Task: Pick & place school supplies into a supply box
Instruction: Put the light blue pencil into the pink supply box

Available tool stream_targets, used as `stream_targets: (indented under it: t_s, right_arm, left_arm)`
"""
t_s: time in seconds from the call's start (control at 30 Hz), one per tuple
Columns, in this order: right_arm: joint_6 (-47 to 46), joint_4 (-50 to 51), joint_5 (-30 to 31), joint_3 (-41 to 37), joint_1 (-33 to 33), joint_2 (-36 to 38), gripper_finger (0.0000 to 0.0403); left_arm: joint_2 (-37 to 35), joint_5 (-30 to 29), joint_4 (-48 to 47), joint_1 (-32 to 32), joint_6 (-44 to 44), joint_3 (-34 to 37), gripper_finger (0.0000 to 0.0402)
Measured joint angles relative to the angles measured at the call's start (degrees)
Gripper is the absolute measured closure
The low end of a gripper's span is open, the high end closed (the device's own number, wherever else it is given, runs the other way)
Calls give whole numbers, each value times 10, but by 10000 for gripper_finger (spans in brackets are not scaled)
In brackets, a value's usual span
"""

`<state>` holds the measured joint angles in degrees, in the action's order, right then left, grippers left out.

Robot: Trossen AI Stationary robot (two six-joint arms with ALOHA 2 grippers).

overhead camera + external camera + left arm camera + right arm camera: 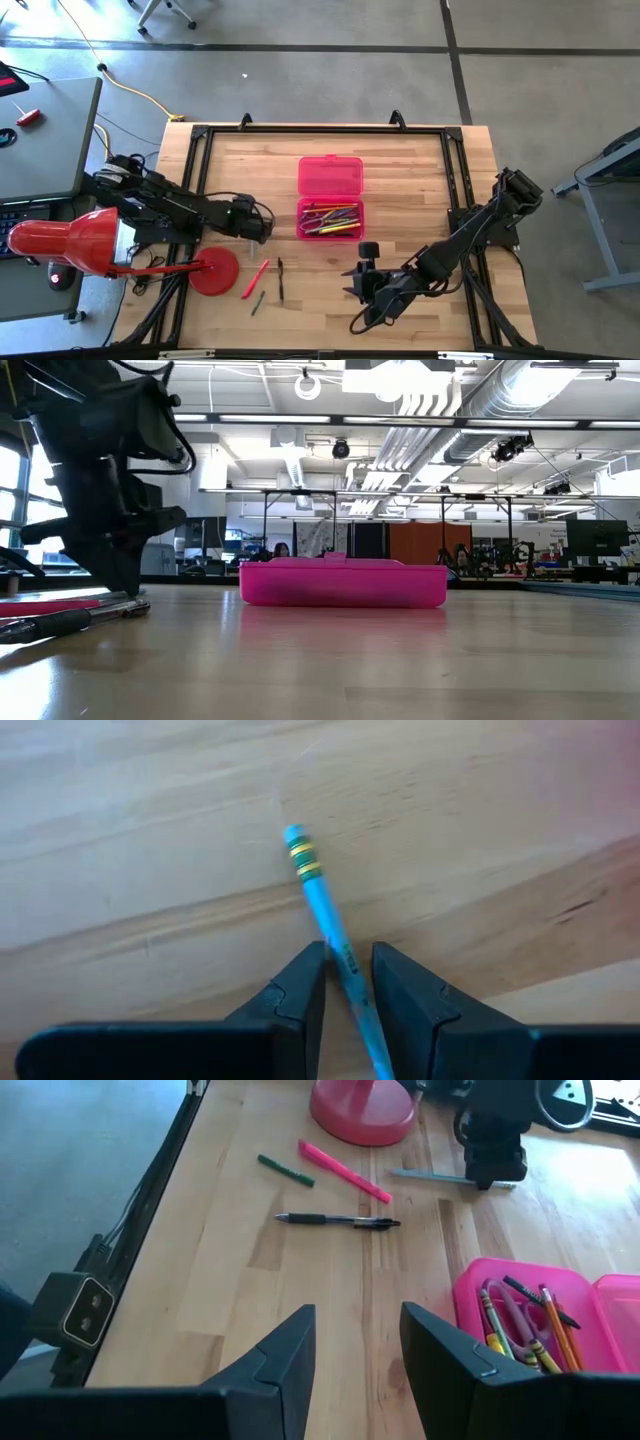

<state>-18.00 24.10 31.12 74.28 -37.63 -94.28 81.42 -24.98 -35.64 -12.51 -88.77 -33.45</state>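
The left gripper (348, 982) is low over the wooden table (420, 180), its two dark fingers (300, 990) narrowed around a light blue pencil with a gold ferrule (325, 915), which lies flat on the boards between them; contact cannot be told. The bright pink translucent plastic pencil case (330, 197) lies open just beyond, lid back, with yellow, orange and red pencils (333, 220) in its tray. Near the gripper lie a pink marker (343, 1169), a black pen (338, 1221) and a short green pencil (285, 1170), beside a red round disc (214, 270). The right gripper (357, 1342) hovers apart, jaws parted and empty.
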Motion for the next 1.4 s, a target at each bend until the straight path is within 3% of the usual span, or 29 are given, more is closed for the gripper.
stream_targets:
  t_s: [0.53, 0.73, 0.93, 1.1, 1.4]
  right_arm:
    - [0, 0, 0, -1, 0, 0, 277]
    - [0, 1, 0, -1, 0, 0, 277]
    - [0, 0, 0, -1, 0, 0, 277]
    - [0, 0, 0, -1, 0, 0, 277]
    - [2, 2, 0, -1, 0, 0, 277]
  left_arm:
    - [6, 1, 41, 20, 123, 0, 287]
    - [16, -14, 104, 20, 135, 1, 325]
    - [86, -63, 206, 20, 135, 1, 349]
    - [148, -110, 267, 19, 163, -1, 328]
    - [167, -143, 299, 19, 167, 1, 269]
